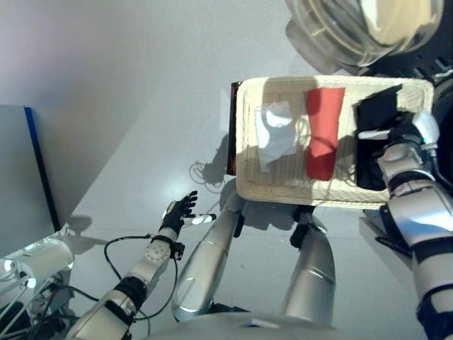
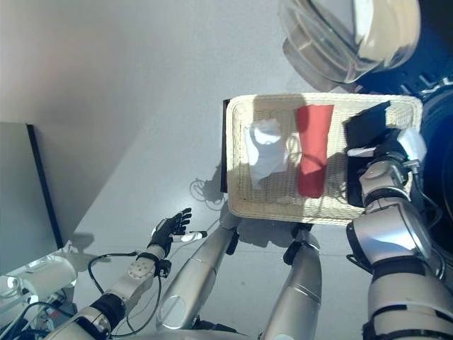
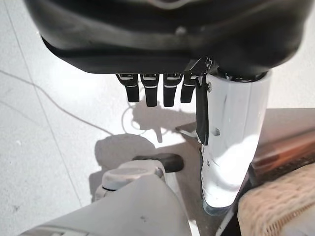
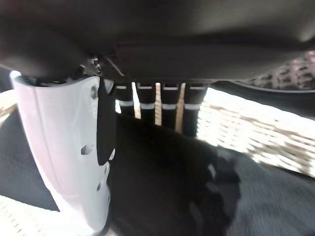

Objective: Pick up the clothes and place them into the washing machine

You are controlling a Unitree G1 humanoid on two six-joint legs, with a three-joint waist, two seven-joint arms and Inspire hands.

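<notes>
Grey smooth floor [image 1: 141,142] runs under everything, sunlit in patches. Left hand [image 1: 178,212] hangs low over bare floor, fingers relaxed, grasping nothing. Farther out sits a cream woven rectangular wicker basket [image 1: 248,185] holding three clothes side by side: a white crumpled cloth [image 1: 274,134], a red folded cloth [image 1: 323,131], a black cloth [image 1: 375,117] at the robot's right end. Right hand [image 1: 396,138] is down on the black cloth, fingers dipping into it; grip cannot be told. Beyond the basket, the round glass washing machine door [image 1: 354,28] stands open.
</notes>
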